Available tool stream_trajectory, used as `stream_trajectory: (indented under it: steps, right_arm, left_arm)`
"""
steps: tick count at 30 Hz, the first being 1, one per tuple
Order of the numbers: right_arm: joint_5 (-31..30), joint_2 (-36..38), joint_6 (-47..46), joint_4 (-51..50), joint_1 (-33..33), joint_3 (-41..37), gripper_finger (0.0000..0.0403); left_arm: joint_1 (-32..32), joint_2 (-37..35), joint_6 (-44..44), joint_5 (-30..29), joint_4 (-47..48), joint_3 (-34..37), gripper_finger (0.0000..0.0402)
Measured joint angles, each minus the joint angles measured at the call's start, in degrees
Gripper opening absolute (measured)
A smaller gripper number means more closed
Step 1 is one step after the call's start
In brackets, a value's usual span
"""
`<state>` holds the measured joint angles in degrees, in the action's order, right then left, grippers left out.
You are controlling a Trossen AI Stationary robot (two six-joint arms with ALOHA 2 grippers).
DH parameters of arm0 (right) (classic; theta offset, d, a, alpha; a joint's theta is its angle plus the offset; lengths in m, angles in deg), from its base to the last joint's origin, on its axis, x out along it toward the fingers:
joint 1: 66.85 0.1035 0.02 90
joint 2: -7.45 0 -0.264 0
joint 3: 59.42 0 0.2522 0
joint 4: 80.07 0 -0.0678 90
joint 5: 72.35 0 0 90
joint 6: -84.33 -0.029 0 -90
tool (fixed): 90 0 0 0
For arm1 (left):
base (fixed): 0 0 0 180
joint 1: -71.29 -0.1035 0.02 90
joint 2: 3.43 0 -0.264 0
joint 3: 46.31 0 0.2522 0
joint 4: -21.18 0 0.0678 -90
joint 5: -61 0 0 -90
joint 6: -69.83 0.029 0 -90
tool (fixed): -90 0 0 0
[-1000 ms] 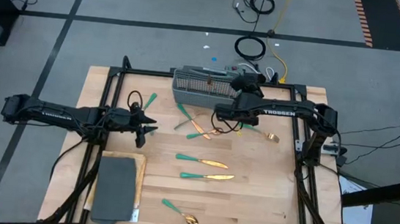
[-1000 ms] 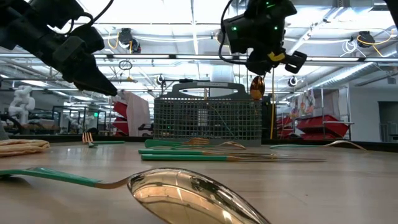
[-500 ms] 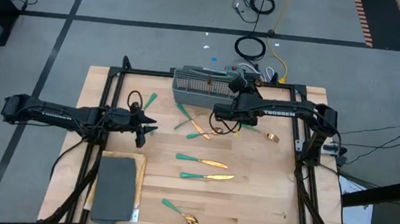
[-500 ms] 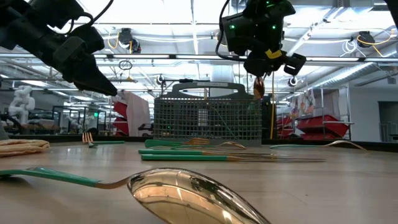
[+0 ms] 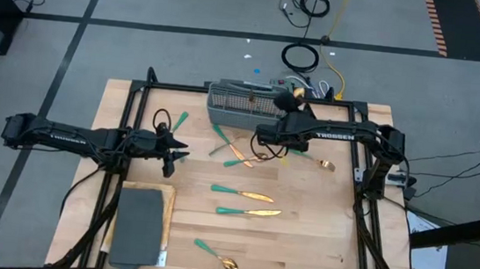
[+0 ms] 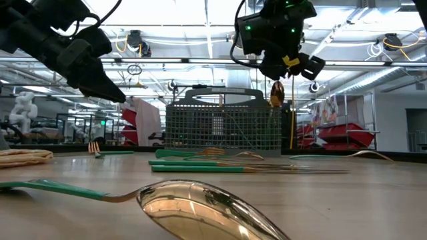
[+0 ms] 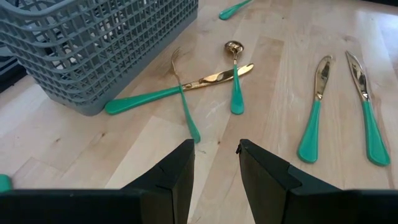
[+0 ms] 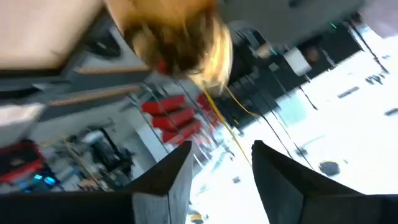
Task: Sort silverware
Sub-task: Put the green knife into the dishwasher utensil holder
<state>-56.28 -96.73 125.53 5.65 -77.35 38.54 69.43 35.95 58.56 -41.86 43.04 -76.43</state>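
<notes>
Bench (image 5: 319, 230) is pale wood, matt, with visible grain; its frame is dark metal. Silverware (image 7: 205, 79) has polished, mirror-glossy gold metal heads and smooth, satin teal-green handles that look like plastic; the spoon bowl (image 6: 200, 208) nearest the low camera reflects the ceiling lights. Caddy (image 7: 93, 43) is matt grey plastic mesh, the mat (image 5: 137, 226) is dull dark grey, and both end effectors have matt black fingers (image 7: 171, 180).

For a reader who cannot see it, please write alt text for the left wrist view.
The left arm's open fingers hover above a wooden table. Ahead lie a fork crossing a knife, a small spoon and two more knives, all gold with teal handles, beside a grey mesh caddy.
</notes>
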Motion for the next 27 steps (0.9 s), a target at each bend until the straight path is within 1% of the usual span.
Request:
stream_trajectory:
  steps: [2, 4, 8, 11, 12, 14, 15, 16, 17, 20, 21, 22, 23, 24, 27]
  right_arm:
    - [-3.6, 0.0, -0.5, 0.0, 0.0, 0.3, 0.0160]
    - [-4.5, 0.0, -3.1, -0.1, 0.0, 2.1, 0.0164]
    - [-8.2, 0.0, -8.8, -0.1, 0.6, 8.8, 0.0167]
    - [-7.8, 0.0, -14.4, 0.1, 2.2, 15.5, 0.0165]
    - [-6.1, 0.0, -16.3, 0.2, 2.9, 17.9, 0.0165]
    - [-0.2, 0.0, -20.8, 0.3, 4.4, 23.0, 0.0165]
    - [3.8, 0.0, -23.4, 0.8, 5.1, 25.4, 0.0165]
    - [9.7, 0.1, -26.0, 1.8, 5.8, 27.9, 0.0165]
    - [17.4, 0.2, -28.8, 3.1, 6.3, 30.1, 0.0165]
    - [43.7, 0.2, -38.9, 7.1, 7.1, 34.8, 0.0165]
    - [50.6, 0.2, -41.4, 8.3, 7.5, 35.1, 0.0165]
    - [56.1, 0.2, -43.0, 8.6, 8.0, 34.9, 0.0166]
    - [59.3, 0.2, -43.9, 8.4, 8.7, 34.2, 0.0167]
    - [60.3, -0.2, -44.5, 8.0, 9.7, 33.2, 0.0167]
    - [60.9, -1.5, -45.1, 6.4, 12.5, 27.9, 0.0167]
  left_arm:
    - [0.0, 0.0, 0.0, 0.0, 0.0, 0.0, 0.0132]
    - [0.0, 0.0, 0.0, 0.0, 0.0, 0.0, 0.0132]
    - [0.0, 0.0, -0.3, 0.0, 0.0, 0.0, 0.0132]
    - [0.0, 0.0, -0.3, 0.0, 0.0, 0.0, 0.0132]
    - [0.0, 0.0, -0.3, 0.0, 0.0, 0.0, 0.0132]
    - [0.0, 0.0, -0.3, 0.0, 0.0, 0.0, 0.0132]
    - [0.0, 0.0, -0.3, 0.0, 0.0, 0.0, 0.0132]
    - [0.0, 0.0, -0.3, 0.0, 0.0, 0.0, 0.0132]
    - [0.0, 0.0, -0.3, 0.0, 0.0, 0.0, 0.0132]
    - [0.0, 0.0, -0.4, 0.3, 0.0, 0.0, 0.0132]
    - [0.0, 0.0, -0.4, 0.5, 0.1, 0.0, 0.0132]
    - [0.0, 0.0, -0.4, 0.6, 0.2, 0.0, 0.0132]
    - [0.0, 0.0, -0.4, 0.6, 0.2, 0.0, 0.0132]
    - [0.0, 0.0, -0.4, 0.6, 0.3, 0.0, 0.0132]
    - [0.0, 0.0, -0.4, 0.6, 0.4, 0.0, 0.0132]
